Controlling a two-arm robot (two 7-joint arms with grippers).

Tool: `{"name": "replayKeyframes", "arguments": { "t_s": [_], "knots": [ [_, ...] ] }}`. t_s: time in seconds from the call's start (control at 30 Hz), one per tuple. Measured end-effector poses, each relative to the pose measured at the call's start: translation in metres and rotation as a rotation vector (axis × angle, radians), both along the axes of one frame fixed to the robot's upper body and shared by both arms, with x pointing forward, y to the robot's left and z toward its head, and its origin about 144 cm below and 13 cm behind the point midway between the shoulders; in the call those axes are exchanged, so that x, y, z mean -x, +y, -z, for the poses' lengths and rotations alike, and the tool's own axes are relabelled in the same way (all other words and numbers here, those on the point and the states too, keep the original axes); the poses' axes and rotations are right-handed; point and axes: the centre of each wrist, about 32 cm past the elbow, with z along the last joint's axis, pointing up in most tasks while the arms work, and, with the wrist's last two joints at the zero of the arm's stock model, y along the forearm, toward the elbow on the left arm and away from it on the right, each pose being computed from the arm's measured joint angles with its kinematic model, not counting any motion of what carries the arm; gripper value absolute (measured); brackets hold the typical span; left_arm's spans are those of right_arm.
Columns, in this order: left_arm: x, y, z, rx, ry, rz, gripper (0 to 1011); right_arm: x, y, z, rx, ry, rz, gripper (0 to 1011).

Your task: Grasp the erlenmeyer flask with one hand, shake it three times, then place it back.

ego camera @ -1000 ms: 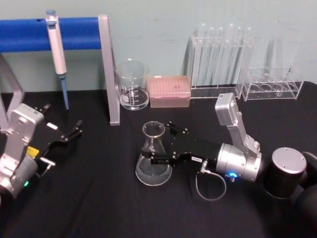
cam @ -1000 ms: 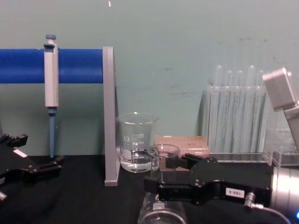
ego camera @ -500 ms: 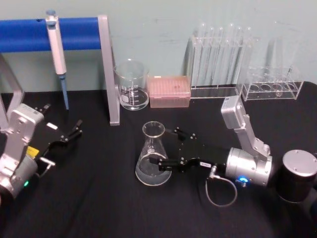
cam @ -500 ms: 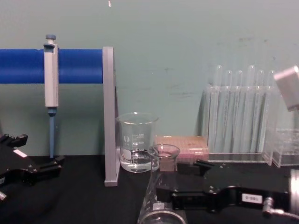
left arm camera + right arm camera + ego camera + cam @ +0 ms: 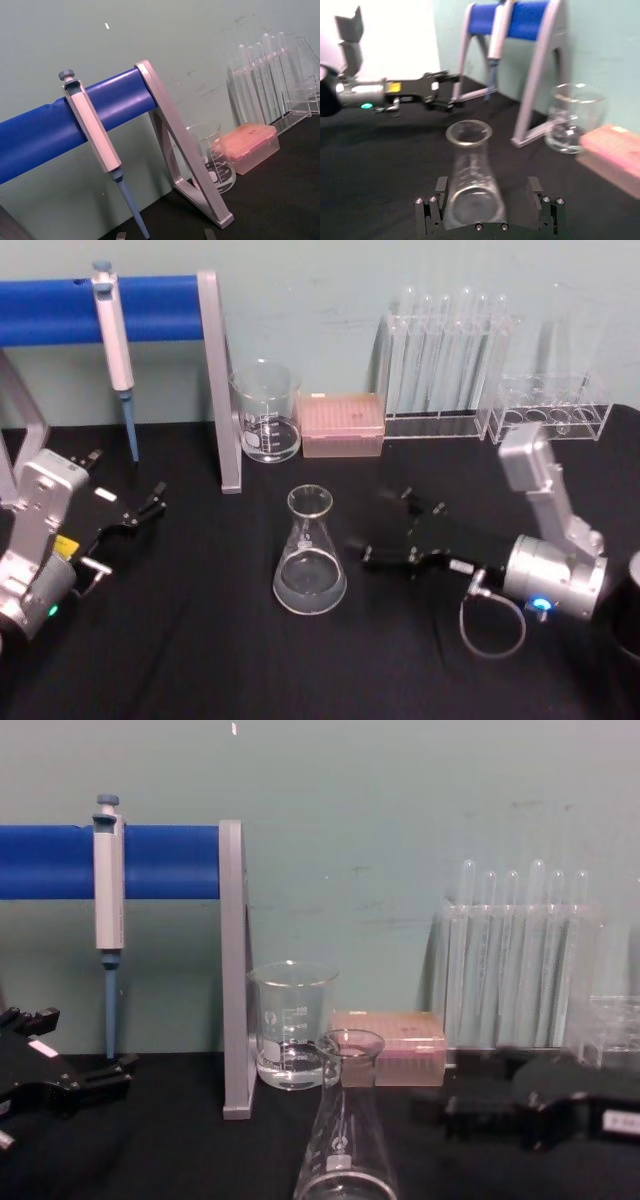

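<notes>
On the black table (image 5: pixel 200 660), the erlenmeyer flask (image 5: pixel 309 562) stands upright and free, forward of the beaker (image 5: pixel 267 411) and the pink tip box (image 5: pixel 343 424). We see the right gripper (image 5: pixel 385 528) held above the table just beside the flask on the robot's right, its jaws spread wide and touching nothing; in the right wrist view the flask (image 5: pixel 470 175) sits between the open fingers (image 5: pixel 427 212). We see the left gripper (image 5: pixel 150 502) resting at the table's left, jaws parted, near the pipette (image 5: pixel 115 345) stand.
</notes>
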Motion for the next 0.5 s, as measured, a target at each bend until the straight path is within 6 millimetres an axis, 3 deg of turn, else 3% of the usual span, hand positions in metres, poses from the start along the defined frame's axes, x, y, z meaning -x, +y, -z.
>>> {"name": "replayKeyframes", "arguments": {
  "t_s": [0.2,0.5],
  "knots": [
    [0.0000,0.0000,0.0000,0.000,0.000,0.000,1001,0.0007,-0.0106,-0.0067,-0.029,-0.114,0.113,1002],
    [0.0000,0.0000,0.0000,0.000,0.000,0.000,1001,-0.0031,-0.0067,-0.0037,-0.041,-0.188,0.284,1003]
  ]
}}
